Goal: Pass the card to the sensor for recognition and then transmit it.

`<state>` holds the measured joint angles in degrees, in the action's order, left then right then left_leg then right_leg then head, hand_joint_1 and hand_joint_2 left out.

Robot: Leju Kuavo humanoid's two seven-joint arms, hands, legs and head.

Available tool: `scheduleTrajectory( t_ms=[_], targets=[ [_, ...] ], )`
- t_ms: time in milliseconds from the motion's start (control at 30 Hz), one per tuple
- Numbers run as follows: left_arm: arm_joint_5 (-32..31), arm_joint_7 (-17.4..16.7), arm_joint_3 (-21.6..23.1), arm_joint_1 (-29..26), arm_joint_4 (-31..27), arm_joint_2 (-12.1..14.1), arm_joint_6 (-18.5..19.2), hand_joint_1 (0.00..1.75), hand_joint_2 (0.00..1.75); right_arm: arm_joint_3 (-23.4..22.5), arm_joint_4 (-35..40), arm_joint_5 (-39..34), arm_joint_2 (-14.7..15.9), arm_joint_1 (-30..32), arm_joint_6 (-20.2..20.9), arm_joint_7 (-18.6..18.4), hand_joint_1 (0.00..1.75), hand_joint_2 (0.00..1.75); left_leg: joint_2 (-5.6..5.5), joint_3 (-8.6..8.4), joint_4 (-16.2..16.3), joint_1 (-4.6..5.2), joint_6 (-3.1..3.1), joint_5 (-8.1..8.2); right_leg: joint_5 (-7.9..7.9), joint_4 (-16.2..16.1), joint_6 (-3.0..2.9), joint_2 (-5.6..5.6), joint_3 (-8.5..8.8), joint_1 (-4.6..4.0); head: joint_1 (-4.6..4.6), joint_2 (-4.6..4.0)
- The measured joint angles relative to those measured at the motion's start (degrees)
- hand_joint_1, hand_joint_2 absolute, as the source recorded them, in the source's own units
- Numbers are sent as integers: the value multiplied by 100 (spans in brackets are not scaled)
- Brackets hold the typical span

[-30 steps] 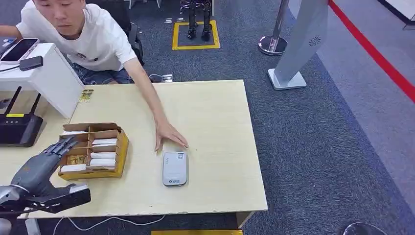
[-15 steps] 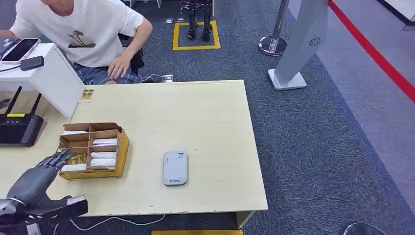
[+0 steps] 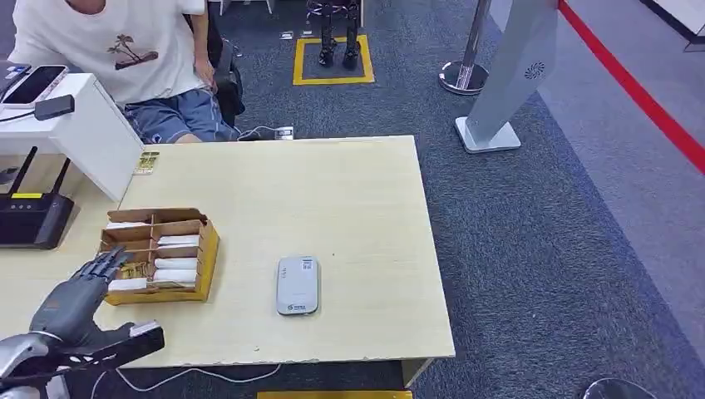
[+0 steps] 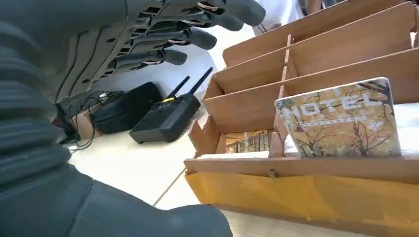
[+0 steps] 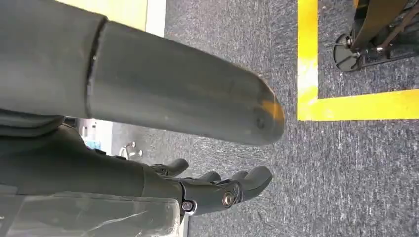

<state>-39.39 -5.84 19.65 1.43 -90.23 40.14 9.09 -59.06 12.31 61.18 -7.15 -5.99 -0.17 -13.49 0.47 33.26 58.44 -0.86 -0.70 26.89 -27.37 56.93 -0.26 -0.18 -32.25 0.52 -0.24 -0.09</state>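
Barely started tbh — the left hand (image 3: 73, 295) was spread open and holding nothing beside the card box (image 3: 160, 256), hotel card (image 4: 343, 118) slotted inside, sensor (image 3: 298, 285) at its 3 o'clock on the worktop (image 3: 349, 199) — untouched.

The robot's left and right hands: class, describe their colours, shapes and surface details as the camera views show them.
The left hand is dark grey with slim, segmented fingers, a ribbed grey cover at the wrist and a thick, smooth grey thumb. Its forearm is silver. The right hand is likewise dark grey, with rounded fingertips, a small metal fastener and a thick thumb scuffed yellowish at its tip.
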Motion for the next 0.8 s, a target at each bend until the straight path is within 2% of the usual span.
scheduleTrajectory(
  t_ms=[467, 800],
  targets=[
    [-37, 39, 9, 205, 341, -408, -2, 0, 175, 2, 0, 7, 0, -6, 26, -7, 0, 0, 0, 0, 0, -1, 0, 0, 0, 0, 0, 1, -1, 0, 0, 0],
    [-50, 46, 59, 290, 439, -530, -2, 0, 175, 2, 0, 15, 0, -7, 35, -9, 0, 0, 1, 0, 0, 0, 0, 0, 0, 0, 0, 1, -1, 0, 0, 2]
  ],
)
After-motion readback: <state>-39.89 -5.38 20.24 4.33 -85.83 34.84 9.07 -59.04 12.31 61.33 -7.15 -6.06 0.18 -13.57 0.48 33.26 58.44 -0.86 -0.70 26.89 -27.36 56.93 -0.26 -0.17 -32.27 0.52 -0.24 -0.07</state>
